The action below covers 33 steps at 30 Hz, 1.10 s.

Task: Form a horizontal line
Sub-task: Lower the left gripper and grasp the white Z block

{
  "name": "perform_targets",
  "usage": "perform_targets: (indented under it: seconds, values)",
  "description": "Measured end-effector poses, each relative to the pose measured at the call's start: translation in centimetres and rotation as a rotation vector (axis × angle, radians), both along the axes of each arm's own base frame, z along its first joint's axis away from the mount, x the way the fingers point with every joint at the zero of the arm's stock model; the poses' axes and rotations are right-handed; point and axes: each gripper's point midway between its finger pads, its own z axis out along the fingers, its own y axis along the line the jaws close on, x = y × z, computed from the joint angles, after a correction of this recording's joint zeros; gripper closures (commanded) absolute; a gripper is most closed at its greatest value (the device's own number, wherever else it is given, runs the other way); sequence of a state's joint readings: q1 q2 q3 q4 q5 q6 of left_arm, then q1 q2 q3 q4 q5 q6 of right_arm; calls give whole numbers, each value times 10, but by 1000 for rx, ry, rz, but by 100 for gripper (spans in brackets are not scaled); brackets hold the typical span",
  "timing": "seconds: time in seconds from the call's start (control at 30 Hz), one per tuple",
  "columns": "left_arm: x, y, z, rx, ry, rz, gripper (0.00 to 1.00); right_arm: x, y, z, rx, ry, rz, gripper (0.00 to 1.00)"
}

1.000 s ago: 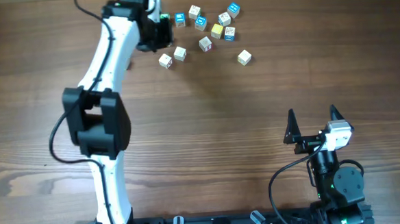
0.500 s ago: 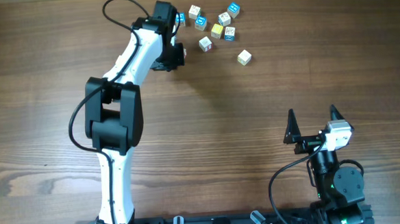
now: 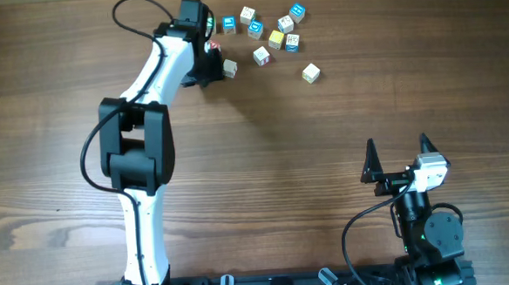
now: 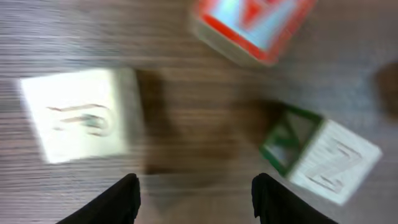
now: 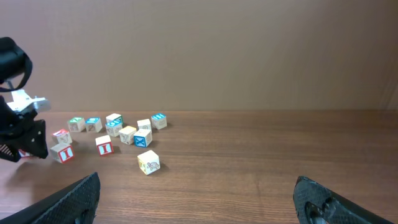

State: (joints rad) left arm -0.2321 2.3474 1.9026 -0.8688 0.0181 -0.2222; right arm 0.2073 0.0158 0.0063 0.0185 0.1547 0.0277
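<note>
line (image 3: 230,68): upper left-centre of the overhead view; only one pale cube shows there, just right of the left hand (image 3: 208,65); can't tell what sits under the hand
cream cube (image 4: 78,115): left of centre in left wrist view, flat on the surface (image 3: 325,156), square to the frame, faint mark on top
green-sided cube (image 4: 320,152): right side of same view, cream top, turned askew; apart from the cream cube with bare wood between, not edge to edge
red cube (image 4: 249,25): top edge of left wrist view, cut off by the frame, blurred
left hand state: fingers spread, tips at bottom of wrist view, pinching nothing, only wood between them
loose cubes (image 3: 270,28): cluster at top centre overhead, blue, yellow and pale faces; one lone cube (image 3: 310,71) lower right of the cluster
right hand (image 3: 397,140): lower right overhead, well apart from all cubes, fingers spread wide, holding nothing
</note>
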Motion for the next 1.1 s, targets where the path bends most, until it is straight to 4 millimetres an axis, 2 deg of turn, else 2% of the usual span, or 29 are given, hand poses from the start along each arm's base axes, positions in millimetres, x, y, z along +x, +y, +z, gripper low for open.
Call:
perform_targets:
  seconds: [0.1, 0.17, 0.2, 0.3, 0.37, 0.43, 0.57, 0.67, 0.87, 1.03, 1.1]
  values:
    - [-6, -27, 0, 22, -14, -139, 30, 0, 0, 0, 0, 0, 0, 0]
    - [-7, -39, 1, 27, -26, -187, 20, 0, 0, 0, 0, 1, 0, 0]
    - [-7, -43, 1, 28, -32, -205, 16, 0, 0, 0, 0, 0, 0, 0]
    - [0, -49, 4, 25, -69, -228, 15, 0, 0, 0, 0, 1, 0, 0]
    - [4, -51, 6, 21, -89, -228, 22, 0, 0, 0, 0, 0, 0, 0]
    - [9, -52, 7, 18, -109, -231, 38, 0, 0, 0, 0, 0, 0, 0]
    - [17, -55, 11, 13, -149, -240, 47, 0, 0, 0, 0, 1, 0, 0]
    - [18, -55, 11, 13, -150, -240, 49, 0, 0, 0, 0, 0, 0, 0]
    - [21, -56, 13, 9, -167, -240, 60, 0, 0, 0, 0, 0, 0, 0]
    - [19, -55, 10, 11, -157, -240, 59, 0, 0, 0, 0, 0, 0, 0]
    - [19, -55, 9, 11, -157, -240, 55, 0, 0, 0, 0, 1, 0, 0]
